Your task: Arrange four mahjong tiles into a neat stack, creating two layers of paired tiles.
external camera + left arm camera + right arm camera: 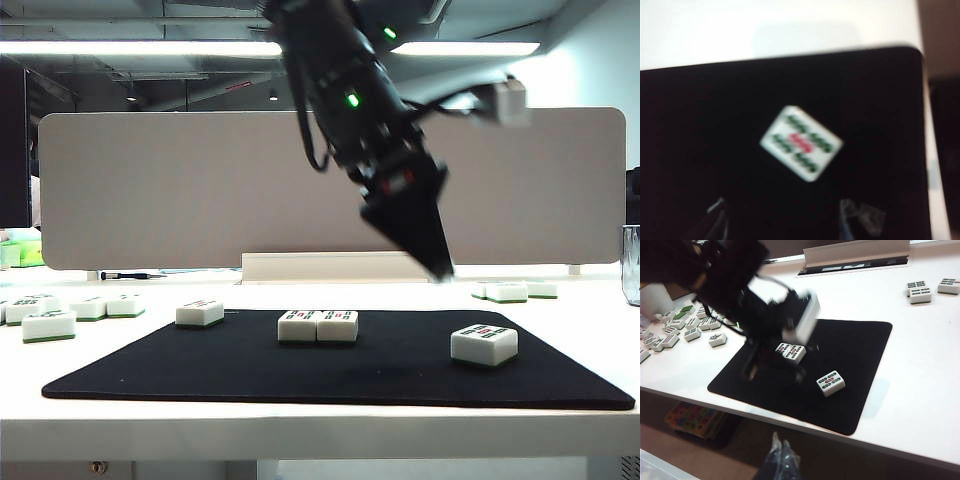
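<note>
Tiles first: two mahjong tiles (318, 326) sit touching as a pair mid-mat (400, 385), one lone tile (199, 313) at the mat's far left edge, another (484, 344) alone on the right. Left gripper (785, 220) hangs over that right tile, fingers (717, 207) spread, nothing between them. Right gripper (779, 456) waits off the worktop (920, 365), pinched together, empty. Hard, smooth, light blocks, likely slippery: best squeezed across the short sides, squarely.

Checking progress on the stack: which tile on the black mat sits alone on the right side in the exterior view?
The lone mahjong tile near the mat's right edge; the left hand hovers above, while two others touch mid-mat.
</note>
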`<state>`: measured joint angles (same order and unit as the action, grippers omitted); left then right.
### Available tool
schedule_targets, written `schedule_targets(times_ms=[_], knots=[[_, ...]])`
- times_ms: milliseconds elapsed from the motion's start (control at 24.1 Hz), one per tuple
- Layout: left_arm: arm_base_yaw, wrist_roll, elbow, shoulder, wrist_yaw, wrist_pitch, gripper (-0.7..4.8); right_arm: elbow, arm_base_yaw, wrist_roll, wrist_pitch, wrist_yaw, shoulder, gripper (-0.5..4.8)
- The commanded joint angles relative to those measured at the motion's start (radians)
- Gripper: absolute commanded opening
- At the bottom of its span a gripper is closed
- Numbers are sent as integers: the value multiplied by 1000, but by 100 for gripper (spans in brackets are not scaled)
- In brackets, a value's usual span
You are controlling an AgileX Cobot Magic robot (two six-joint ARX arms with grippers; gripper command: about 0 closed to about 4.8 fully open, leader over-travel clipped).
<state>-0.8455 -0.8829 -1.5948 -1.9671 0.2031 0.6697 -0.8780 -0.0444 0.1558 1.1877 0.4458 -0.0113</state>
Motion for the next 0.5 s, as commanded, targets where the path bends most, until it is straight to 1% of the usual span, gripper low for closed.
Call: schedule_targets(times_ms=[41,83,124,207,332,498], knots=[[-60,-198,-4,-40,-139,13,279,-2,-1,-3,-10,-1,11,-1],[-74,-254,-4,-51,-166,7,279,-2,-1,-3,-10,0,11,-1],[-81,-272,-4,-56,-165,0,279,-2,-1,-3,-10,0,11,-1],[-87,-269,-4,-65,-165,-28,279,-2,-1,-3,-8,1,11,-1],[-87,-269,-7,-65,-164,-36,291,-2,-1,-3,-3,2,11,-1],[-82,-278,-31,-65,-156,-37,292,-2,-1,-3,-1,2,11,-1]])
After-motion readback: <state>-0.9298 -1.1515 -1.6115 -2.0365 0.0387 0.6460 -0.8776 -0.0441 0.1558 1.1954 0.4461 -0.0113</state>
